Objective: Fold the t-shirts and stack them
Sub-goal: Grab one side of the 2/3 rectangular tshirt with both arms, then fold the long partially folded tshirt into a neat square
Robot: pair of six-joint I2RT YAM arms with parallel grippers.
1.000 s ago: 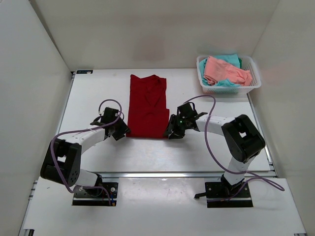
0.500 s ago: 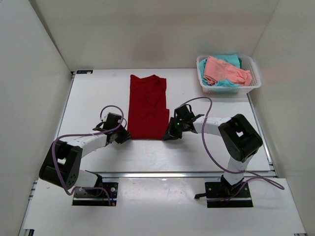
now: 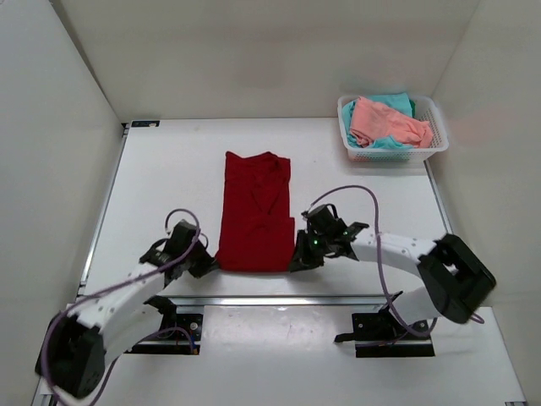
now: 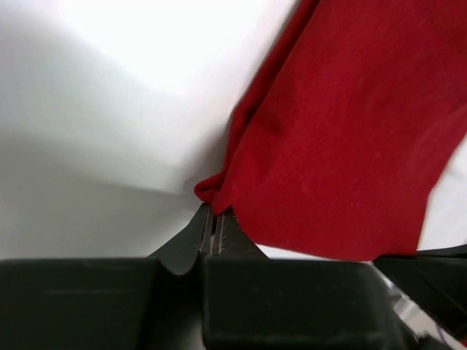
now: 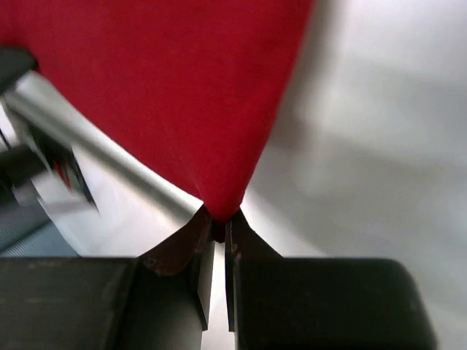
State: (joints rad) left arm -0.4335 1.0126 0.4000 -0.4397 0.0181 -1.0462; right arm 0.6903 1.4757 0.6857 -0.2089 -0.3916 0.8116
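Observation:
The dark red t-shirt (image 3: 256, 213) lies as a long folded strip in the middle of the table. My left gripper (image 3: 210, 261) is shut on its near left corner (image 4: 211, 191). My right gripper (image 3: 297, 262) is shut on the near right corner (image 5: 219, 200). The cloth runs away from both sets of jaws in the wrist views. The salmon pink t-shirt (image 3: 387, 121) lies crumpled on top of the teal t-shirt (image 3: 394, 141) in the basket at the back right.
The white mesh basket (image 3: 439, 135) stands at the table's back right corner. White walls close in the left, back and right sides. The table's near edge rail (image 3: 279, 299) runs just below both grippers.
Both grippers shut on the red shirt's near corners and drew them toward the table's near edge. The shirt's lower hem now lies closer to the arm bases.

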